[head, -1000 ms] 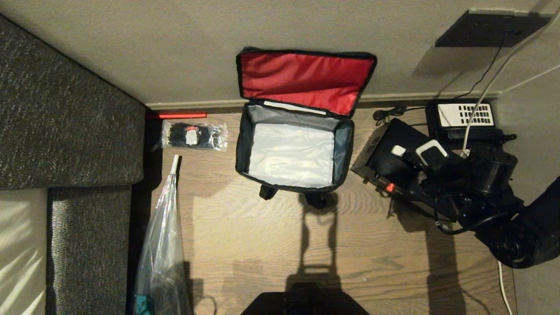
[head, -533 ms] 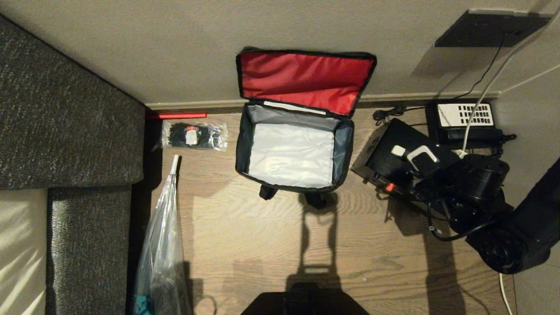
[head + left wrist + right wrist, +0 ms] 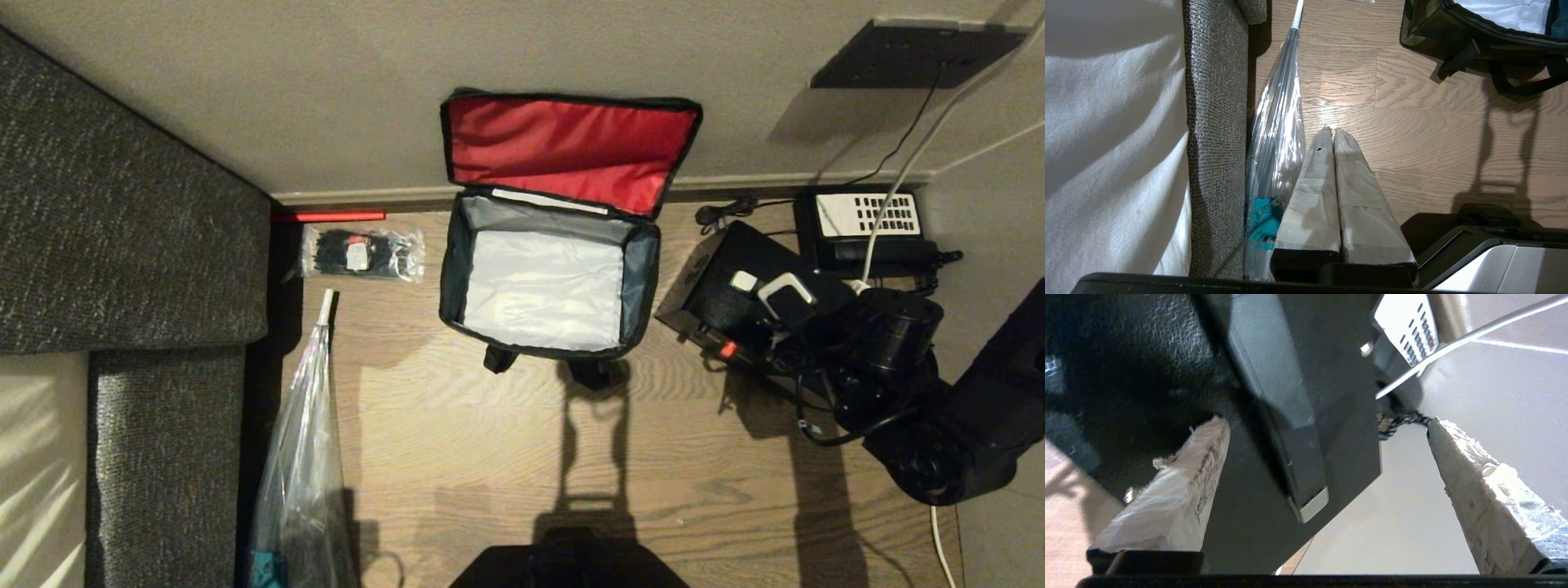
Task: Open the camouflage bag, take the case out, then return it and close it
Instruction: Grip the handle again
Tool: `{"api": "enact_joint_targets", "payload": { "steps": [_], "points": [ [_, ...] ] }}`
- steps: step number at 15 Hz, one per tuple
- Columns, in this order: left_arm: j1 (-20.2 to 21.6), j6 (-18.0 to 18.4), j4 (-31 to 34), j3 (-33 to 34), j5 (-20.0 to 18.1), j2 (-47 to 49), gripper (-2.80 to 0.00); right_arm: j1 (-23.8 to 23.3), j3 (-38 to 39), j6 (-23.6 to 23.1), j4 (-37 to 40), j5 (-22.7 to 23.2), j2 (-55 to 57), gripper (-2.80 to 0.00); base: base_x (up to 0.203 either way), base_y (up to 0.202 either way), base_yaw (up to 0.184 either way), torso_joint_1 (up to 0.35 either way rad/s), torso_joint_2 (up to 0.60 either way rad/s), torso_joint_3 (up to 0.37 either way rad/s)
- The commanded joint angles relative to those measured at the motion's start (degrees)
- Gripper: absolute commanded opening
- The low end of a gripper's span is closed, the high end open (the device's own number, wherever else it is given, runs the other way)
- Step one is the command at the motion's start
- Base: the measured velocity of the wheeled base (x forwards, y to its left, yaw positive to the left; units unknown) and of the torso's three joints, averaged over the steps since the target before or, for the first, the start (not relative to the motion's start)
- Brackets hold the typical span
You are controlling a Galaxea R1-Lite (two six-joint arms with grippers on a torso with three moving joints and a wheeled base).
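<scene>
Camouflage bag point(image 3: 549, 286): stands open on the wood floor point(image 3: 506, 457) against the wall, red-lined lid point(image 3: 571, 147) flipped back and up the wall, pale grey interior bare to the head camera.
Case point(image 3: 731, 286): out of the bag, lying on the floor just to the bag's right, tilted at an angle, a small red knob point(image 3: 727, 349) showing on its near edge.
Right gripper point(image 3: 771, 294): over the case, its jaws spread wide; the wrist camera shows the two taped fingers point(image 3: 1180, 486) far apart with the black case top between them, neither one clearly pressing on it.
Left gripper point(image 3: 1333, 134): parked high near the sofa, jaws pressed together, holding nothing.
Telephone point(image 3: 869, 224): black with a white keypad panel, by the wall just beyond the case.
Packet of ties point(image 3: 362, 253): clear, on the floor left of the bag.
Umbrella point(image 3: 306, 441): clear plastic, lying alongside the grey sofa point(image 3: 122, 229).
</scene>
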Motion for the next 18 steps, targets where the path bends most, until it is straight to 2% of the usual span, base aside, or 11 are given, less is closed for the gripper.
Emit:
{"api": "enact_joint_targets", "payload": {
  "steps": [1, 6, 11, 18],
  "points": [
    [0.02, 0.0, -0.01, 0.18, 0.04, -0.11, -2.8, -0.79, -1.91, -0.26, -0.4, -0.21, 1.92, 0.0, 0.0, 0.0, 0.0, 0.0, 0.0, 0.0],
    [0.02, 0.0, -0.01, 0.18, 0.04, -0.11, -2.8, -3.13, -6.88, -0.7, -0.51, -0.3, 3.65, 0.0, 0.0, 0.0, 0.0, 0.0, 0.0, 0.0],
    [0.02, 0.0, -0.01, 0.18, 0.04, -0.11, -2.8, -3.31, -10.12, -1.0, -0.49, -0.57, 3.49, 0.0, 0.0, 0.0, 0.0, 0.0, 0.0, 0.0],
    [0.02, 0.0, -0.01, 0.18, 0.04, -0.11, -2.8, -3.4, -10.81, -1.24, -0.49, -0.74, 4.13, 0.0, 0.0, 0.0, 0.0, 0.0, 0.0, 0.0]
  ]
}}
